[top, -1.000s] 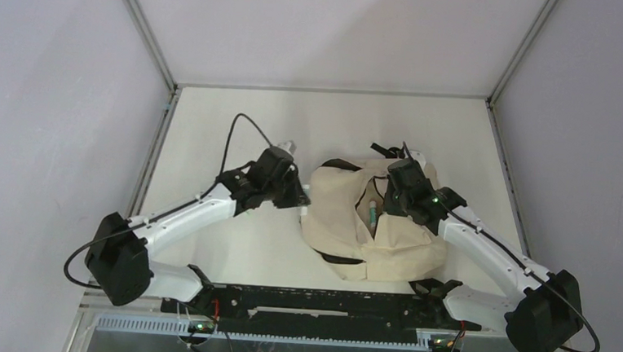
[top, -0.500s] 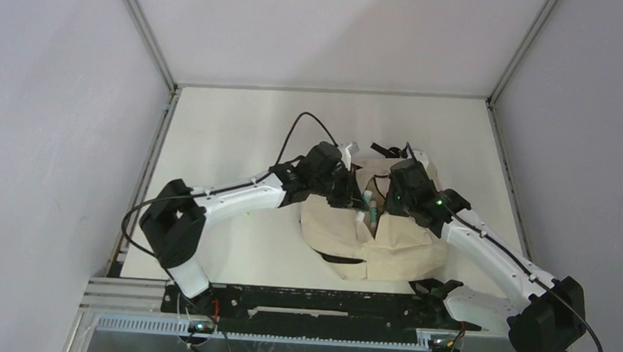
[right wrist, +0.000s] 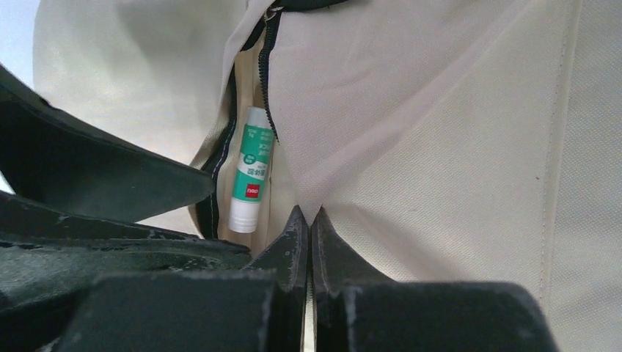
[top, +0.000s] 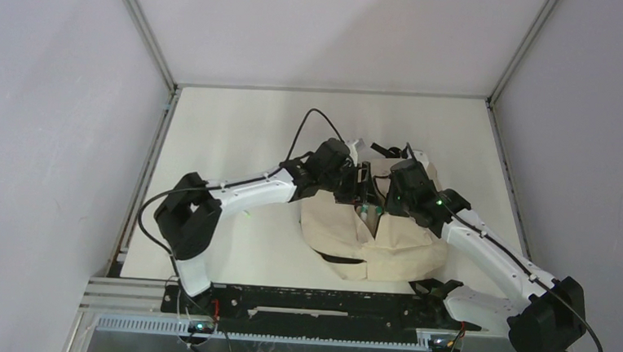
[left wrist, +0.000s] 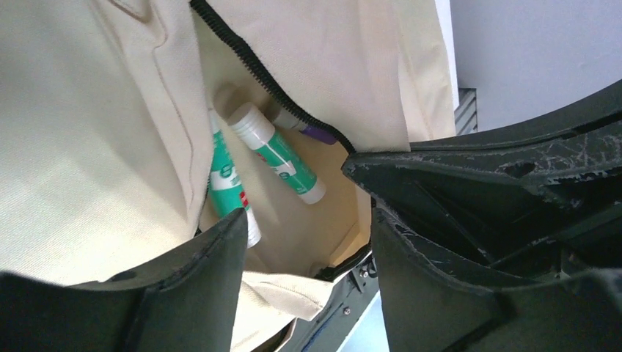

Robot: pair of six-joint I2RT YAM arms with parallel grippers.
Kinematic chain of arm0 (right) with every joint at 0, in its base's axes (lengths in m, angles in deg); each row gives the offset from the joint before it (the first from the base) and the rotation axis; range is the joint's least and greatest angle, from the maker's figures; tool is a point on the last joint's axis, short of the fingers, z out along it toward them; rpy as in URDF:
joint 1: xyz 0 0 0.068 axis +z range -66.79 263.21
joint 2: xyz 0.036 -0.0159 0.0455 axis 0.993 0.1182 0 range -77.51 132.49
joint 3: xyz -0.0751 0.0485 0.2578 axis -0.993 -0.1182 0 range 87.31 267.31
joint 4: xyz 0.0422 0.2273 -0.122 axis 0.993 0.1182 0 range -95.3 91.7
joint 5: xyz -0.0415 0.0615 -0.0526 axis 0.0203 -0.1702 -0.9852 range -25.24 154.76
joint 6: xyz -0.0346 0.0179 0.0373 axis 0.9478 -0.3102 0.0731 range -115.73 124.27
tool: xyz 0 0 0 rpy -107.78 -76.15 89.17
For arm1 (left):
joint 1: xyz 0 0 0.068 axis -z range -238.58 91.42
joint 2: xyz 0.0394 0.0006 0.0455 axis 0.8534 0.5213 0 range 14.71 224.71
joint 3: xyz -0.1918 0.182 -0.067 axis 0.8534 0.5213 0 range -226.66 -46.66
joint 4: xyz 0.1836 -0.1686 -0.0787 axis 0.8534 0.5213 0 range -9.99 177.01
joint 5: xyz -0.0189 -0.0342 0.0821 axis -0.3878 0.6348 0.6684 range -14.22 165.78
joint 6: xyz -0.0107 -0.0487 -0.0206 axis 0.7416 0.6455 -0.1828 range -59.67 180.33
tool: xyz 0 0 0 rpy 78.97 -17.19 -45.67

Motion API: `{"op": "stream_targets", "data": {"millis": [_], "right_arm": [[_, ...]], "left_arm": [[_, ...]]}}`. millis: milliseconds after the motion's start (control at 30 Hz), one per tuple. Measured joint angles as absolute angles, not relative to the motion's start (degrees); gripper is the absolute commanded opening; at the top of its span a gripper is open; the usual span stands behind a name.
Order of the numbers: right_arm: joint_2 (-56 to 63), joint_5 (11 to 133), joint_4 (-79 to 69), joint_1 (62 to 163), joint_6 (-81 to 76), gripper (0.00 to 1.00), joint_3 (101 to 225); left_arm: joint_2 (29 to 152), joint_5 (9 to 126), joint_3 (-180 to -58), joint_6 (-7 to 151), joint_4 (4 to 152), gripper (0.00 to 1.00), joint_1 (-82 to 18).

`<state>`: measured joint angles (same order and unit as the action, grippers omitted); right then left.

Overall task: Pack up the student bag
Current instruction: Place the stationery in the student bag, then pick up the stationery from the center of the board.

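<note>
The beige student bag (top: 402, 247) lies in the middle of the table with its zip opening held apart. My left gripper (top: 362, 187) hovers over that opening, open and holding nothing (left wrist: 308, 249). Inside the bag (left wrist: 88, 147) lie two green-and-white glue sticks, one (left wrist: 277, 152) in the open, the other (left wrist: 229, 187) half under the fabric edge. A purple tip (left wrist: 317, 133) shows by the zip. My right gripper (top: 386, 203) is shut on a fold of the bag's flap (right wrist: 440, 110), lifting it (right wrist: 309, 214). One glue stick (right wrist: 249, 170) shows in the gap.
Black straps (top: 387, 150) stick out at the bag's far side. A black rail (top: 317, 303) runs along the near edge between the arm bases. Metal frame posts and grey walls bound the white table (top: 237, 131) left and right.
My left arm has swung right, from beside the bag to over its opening, and its jaws have opened. The right gripper has stayed shut on the flap.
</note>
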<state>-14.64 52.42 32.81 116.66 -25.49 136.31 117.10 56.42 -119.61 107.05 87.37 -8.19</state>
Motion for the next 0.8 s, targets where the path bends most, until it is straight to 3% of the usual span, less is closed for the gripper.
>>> {"op": "stream_targets", "data": {"millis": [200,433,633,800], "right_arm": [[-14.6,52.4,32.8,116.7,-25.5,0.00,136.3],[-14.5,52.2,32.8,116.7,-25.5,0.00,136.3],[-13.4,52.6,32.3,116.7,-25.4,0.00,136.3],[-12.9,52.8,32.2,116.7,-25.4,0.00,136.3]], "left_arm": [[110.4,59.9,-117.2,104.0,91.6,0.62,-9.5],[92.7,70.4,-102.9,101.4,97.6,0.67,-19.7],[85.6,80.6,-89.3,103.5,104.5,0.83,-34.4],[85.6,86.3,-86.1,106.5,109.5,0.92,-39.2]]}}
